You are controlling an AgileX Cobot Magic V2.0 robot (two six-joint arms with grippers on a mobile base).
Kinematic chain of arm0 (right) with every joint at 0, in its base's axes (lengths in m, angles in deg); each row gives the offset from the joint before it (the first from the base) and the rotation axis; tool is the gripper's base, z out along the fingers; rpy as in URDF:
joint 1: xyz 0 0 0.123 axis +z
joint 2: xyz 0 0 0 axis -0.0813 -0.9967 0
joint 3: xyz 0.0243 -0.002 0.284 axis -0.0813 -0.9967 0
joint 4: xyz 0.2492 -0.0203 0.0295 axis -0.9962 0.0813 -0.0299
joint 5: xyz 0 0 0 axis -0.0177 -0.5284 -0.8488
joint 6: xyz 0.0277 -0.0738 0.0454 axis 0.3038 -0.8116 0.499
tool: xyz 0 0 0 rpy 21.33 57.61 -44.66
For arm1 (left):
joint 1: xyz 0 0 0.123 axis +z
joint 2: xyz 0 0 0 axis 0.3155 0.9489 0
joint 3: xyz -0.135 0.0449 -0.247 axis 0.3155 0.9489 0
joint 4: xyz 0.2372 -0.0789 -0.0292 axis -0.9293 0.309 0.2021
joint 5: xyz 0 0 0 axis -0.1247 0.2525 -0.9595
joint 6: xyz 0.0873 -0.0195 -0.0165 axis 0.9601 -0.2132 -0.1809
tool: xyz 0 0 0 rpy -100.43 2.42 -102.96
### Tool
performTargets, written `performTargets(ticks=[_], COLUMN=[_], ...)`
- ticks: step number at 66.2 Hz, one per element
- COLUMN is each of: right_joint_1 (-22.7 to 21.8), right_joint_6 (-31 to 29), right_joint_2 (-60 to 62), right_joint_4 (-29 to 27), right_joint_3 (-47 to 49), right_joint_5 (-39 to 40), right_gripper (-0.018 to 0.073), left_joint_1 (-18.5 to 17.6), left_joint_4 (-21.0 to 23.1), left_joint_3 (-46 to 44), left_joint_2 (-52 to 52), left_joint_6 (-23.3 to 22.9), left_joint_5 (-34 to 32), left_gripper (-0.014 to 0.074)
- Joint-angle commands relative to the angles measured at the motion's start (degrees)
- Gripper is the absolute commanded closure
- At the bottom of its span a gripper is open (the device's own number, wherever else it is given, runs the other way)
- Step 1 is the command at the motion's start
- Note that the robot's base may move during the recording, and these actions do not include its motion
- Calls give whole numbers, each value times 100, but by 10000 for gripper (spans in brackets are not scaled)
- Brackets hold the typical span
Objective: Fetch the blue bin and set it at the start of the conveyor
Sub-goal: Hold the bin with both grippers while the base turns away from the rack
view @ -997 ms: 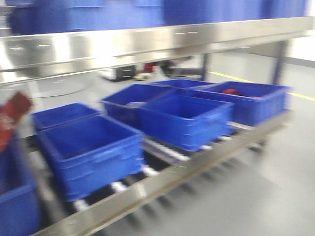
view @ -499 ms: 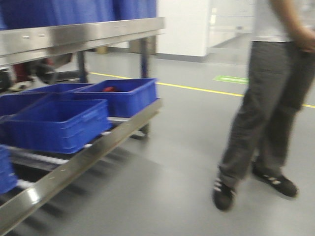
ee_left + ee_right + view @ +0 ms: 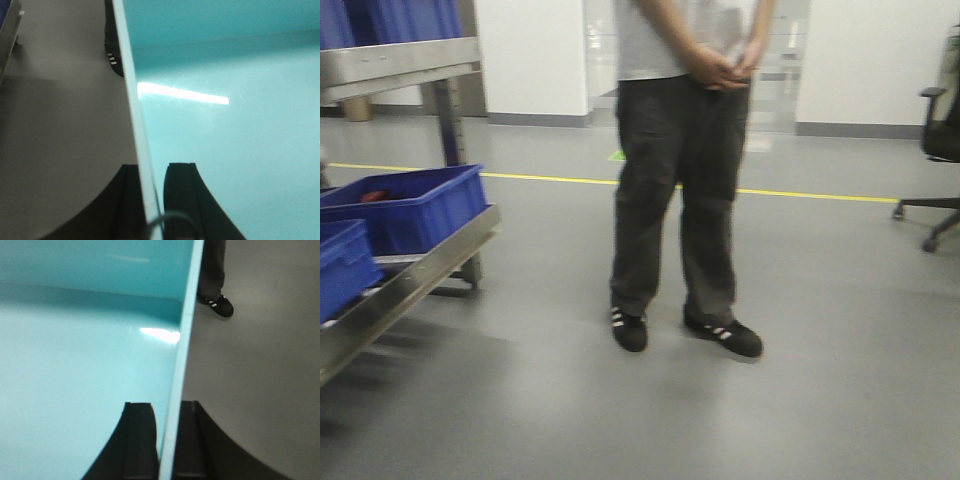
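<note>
Grey floor (image 3: 840,400), bystander (image 3: 680,180) standing | left hand (image 3: 152,200), right hand (image 3: 166,440) each clamp blue bin (image 3: 235,135) wall (wrist views only)

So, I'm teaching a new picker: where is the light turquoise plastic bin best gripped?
On the light turquoise plastic bin, probably the two opposite side walls, from above over the rim. They are thin and straight, so the left gripper and right gripper each pinch one.
</note>
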Motion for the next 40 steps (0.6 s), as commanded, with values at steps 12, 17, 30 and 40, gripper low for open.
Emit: performTargets(ticks=[12, 17, 30, 40], right_joint_1=[-21, -21, -21, -21], right_joint_6=[-93, -93, -93, -93], right_joint_2=[51, 51, 51, 51], right_joint_4=[150, 150, 150, 150], right_joint_3=[24, 24, 24, 24], right_joint_5=[159, 159, 159, 159], right_gripper=[712, 712, 712, 712], left_joint_1=[-30, -30, -30, -30], left_joint_4=[-22, -22, -22, -22], left_joint_3=[-58, -58, -58, -58], left_joint_2=[-134, -134, -134, -134], left_joint_6=[78, 78, 78, 78], left_joint_5=[-194, -194, -194, -194], left_gripper=[708, 708, 708, 708])
